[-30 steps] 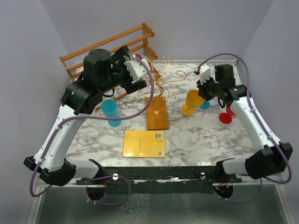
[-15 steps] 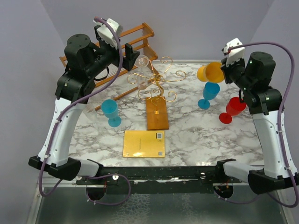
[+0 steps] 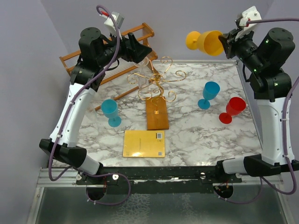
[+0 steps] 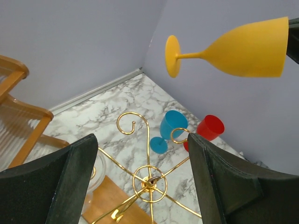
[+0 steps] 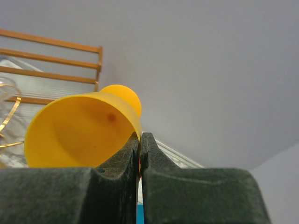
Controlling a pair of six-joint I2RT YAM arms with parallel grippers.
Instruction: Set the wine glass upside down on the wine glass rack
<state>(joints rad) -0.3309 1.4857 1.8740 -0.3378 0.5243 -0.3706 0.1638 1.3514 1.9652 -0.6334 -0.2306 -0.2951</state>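
**Yellow glass held aloft, rack beneath my other pincer**

My right pincer (image 3: 226,43) is pinching the yellow wine glass (image 3: 208,42) by the rim of its bowl. In the right wrist view my two fingers (image 5: 117,186) are pressed together on the bowl wall, with the open mouth (image 5: 79,135) just left of them. The glass lies on its side, high above the tabletop (image 3: 196,135). Its bowl is at the pincer and its stem and foot point away towards my left arm. Nothing else touches it.

My left pincer (image 3: 140,50) is spread wide and carries nothing. Straight below it stands the wine glass rack (image 3: 156,84), gold wire curls reaching out from a central post on a brown wooden base (image 3: 157,114). Seen from this pincer (image 4: 141,140), the yellow glass hangs up ahead and to the right, foot nearest, well apart from the rack (image 4: 148,179).

Far below my right pincer a blue glass (image 3: 209,93) and a red glass (image 3: 232,109) stand near each other on the tabletop. A clear glass (image 4: 97,168) sits just beside my left pincer's left finger, close to the rack. Behind that pincer is the slatted wooden shelf (image 3: 107,46). On its near side stand a second blue glass (image 3: 110,112) and a flat yellow card (image 3: 144,143).
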